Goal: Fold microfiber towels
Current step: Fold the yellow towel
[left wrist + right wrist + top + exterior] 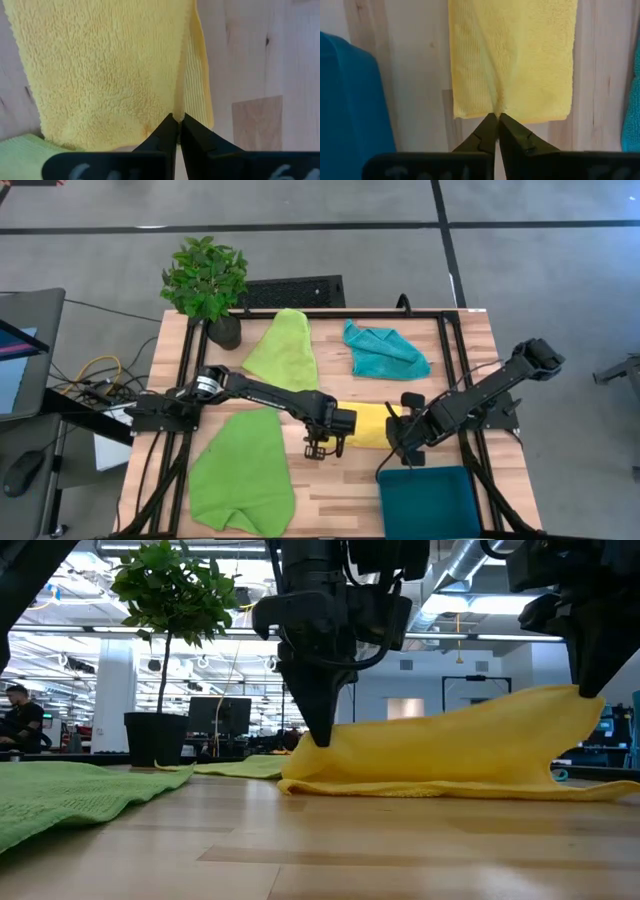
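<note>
The bright yellow towel lies in the middle of the table between my two grippers, doubled over. Its lower layer rests on the wood and its upper part is raised. My left gripper is shut on its left end, and my right gripper is shut on its right end. One lime green towel lies spread at the near left, and another lies at the far middle. The turquoise towel lies crumpled at the far right. My left gripper pinches the yellow towel's left-end edge between its two fingertips, coming from above and pointing down. That end is held a little above the table. One layer or several, I cannot tell. My right gripper pinches the yellow towel's right-end edge between its fingertips from above. That end is lifted higher than the left one. The cloth slopes down from it toward the left, and its bottom layer stays on the table.
A potted plant stands at the far left corner, with a black keyboard beyond the far edge. A dark teal flat thing lies at the near right, close to my right gripper. Black frame rails run along the table's sides.
</note>
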